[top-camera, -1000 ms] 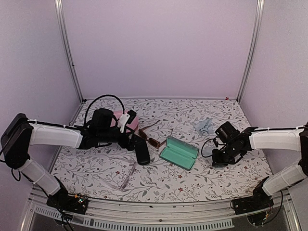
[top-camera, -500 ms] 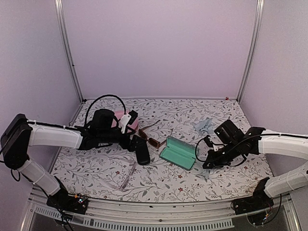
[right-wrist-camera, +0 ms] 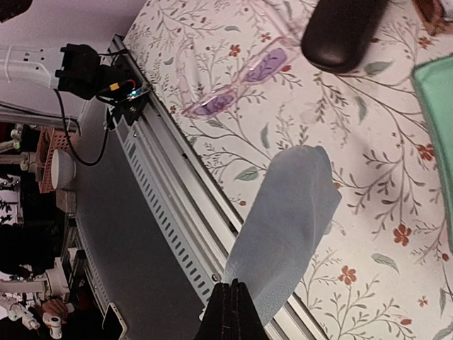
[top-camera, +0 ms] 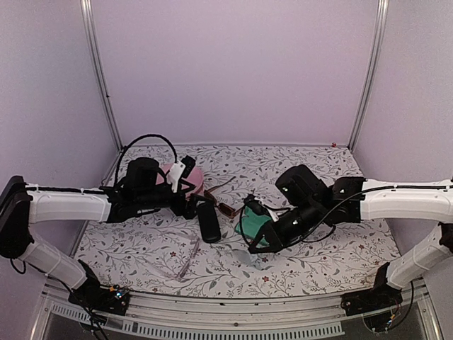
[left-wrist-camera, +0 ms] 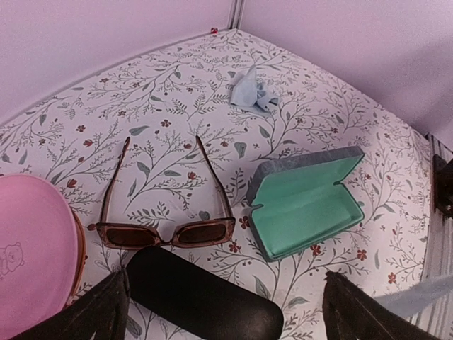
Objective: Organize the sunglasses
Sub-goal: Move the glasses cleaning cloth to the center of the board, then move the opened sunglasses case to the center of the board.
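The reddish-brown sunglasses [left-wrist-camera: 166, 232] [top-camera: 225, 207] lie unfolded, lenses against the black hard case [left-wrist-camera: 202, 297] [top-camera: 208, 223]. The pale, near-transparent pair [right-wrist-camera: 241, 79] [top-camera: 185, 259] lies near the table's front edge. My left gripper [left-wrist-camera: 225, 278] [top-camera: 195, 190] hovers open above the black case, one finger on each side, holding nothing. My right gripper [right-wrist-camera: 230, 312] [top-camera: 253, 244] is shut on a grey-blue cloth [right-wrist-camera: 287, 227] [top-camera: 249, 257] that hangs from it over the front of the table, to the right of the pale pair.
An open grey-blue case with a green lining [left-wrist-camera: 304, 205] [top-camera: 245, 225] lies right of the sunglasses, partly under my right arm. A pink round case [left-wrist-camera: 32, 248] [top-camera: 192, 174] sits at the left. A second crumpled cloth [left-wrist-camera: 249, 88] lies further back. The metal rail [right-wrist-camera: 177, 205] borders the front.
My right arm has swung left across the table to the front of the green-lined case, with the cloth hanging from it. The left arm has shifted only slightly.
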Robot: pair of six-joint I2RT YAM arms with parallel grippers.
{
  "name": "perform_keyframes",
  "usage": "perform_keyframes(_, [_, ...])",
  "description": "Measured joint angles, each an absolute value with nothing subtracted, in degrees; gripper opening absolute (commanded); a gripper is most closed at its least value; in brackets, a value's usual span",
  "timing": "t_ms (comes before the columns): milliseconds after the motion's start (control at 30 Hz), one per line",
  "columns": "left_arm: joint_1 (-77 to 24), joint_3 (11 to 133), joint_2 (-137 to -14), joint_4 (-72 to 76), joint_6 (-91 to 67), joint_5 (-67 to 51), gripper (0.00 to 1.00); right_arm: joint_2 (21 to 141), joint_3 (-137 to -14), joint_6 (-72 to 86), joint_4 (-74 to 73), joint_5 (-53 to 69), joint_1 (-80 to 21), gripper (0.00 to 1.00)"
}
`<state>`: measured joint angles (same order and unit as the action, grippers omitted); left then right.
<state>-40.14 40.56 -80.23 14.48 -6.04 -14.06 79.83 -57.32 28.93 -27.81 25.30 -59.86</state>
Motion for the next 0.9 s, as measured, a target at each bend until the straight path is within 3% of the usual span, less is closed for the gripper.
perform_keyframes(200, [-40.6, 38.59, -77.97, 14.72, -5.98, -13.17, 0.95, 84.49, -59.24, 27.09, -26.85, 24.25, -62.26, 0.0])
perform_keyframes(467, [-44.12, 36.47, -77.54, 14.66, -4.69, -14.11, 0.95, 91.02, -52.36, 26.52, -30.13, 15.46, -61.04, 0.0])
perform_keyframes(900, [-53.49, 34.96, -80.77, 14.22, -4.1, -16.03, 0.93, 92.16, -50.48, 26.28, -31.57, 10.07, -55.02, 0.02])
